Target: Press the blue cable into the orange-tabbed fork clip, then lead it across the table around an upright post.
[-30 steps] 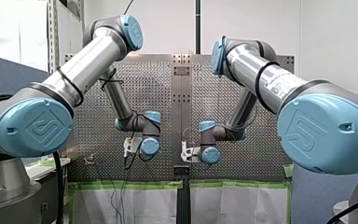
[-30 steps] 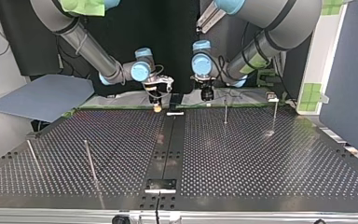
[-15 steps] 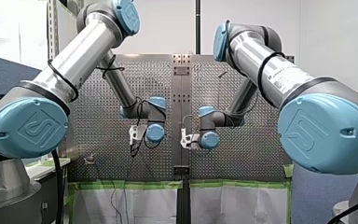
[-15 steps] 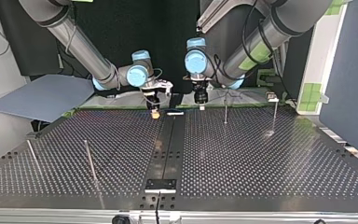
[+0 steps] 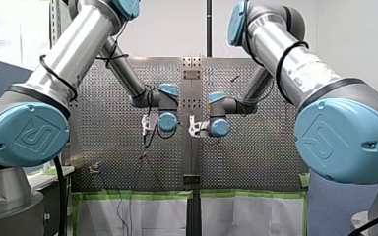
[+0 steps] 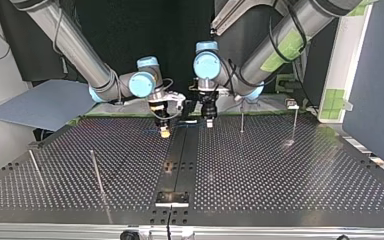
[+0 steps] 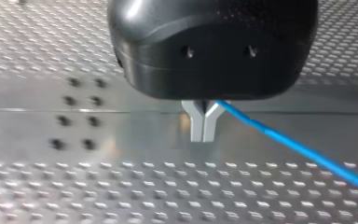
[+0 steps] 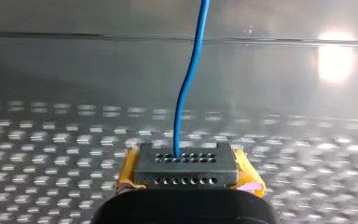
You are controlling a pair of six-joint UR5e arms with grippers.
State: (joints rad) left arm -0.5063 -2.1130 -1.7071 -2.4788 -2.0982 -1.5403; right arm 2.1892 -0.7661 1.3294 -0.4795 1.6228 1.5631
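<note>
The blue cable (image 7: 303, 151) comes out of my left gripper (image 7: 203, 129), whose metal fingers are shut on it just above the table's centre strip. In the right wrist view the blue cable (image 8: 189, 79) runs ahead from between the yellow pads (image 8: 247, 179) of my right gripper (image 8: 186, 161), which is shut on it. In the top view my right gripper (image 6: 165, 131) and my left gripper (image 6: 209, 122) hang close together over the far middle of the table, with a short blue stretch (image 6: 186, 126) between them. I cannot pick out an orange-tabbed clip.
Two upright posts (image 6: 241, 120) (image 6: 295, 122) stand at the top view's far right, beside a small fixture (image 6: 292, 104). Two more posts (image 6: 96, 172) (image 6: 35, 167) lean at its near left. A metal bracket (image 6: 172, 198) sits on the centre strip near the front edge.
Both arms have carried their grippers from the table's far edge inward, toward the top view's camera, and drawn closer together. Both grips have stayed shut.
</note>
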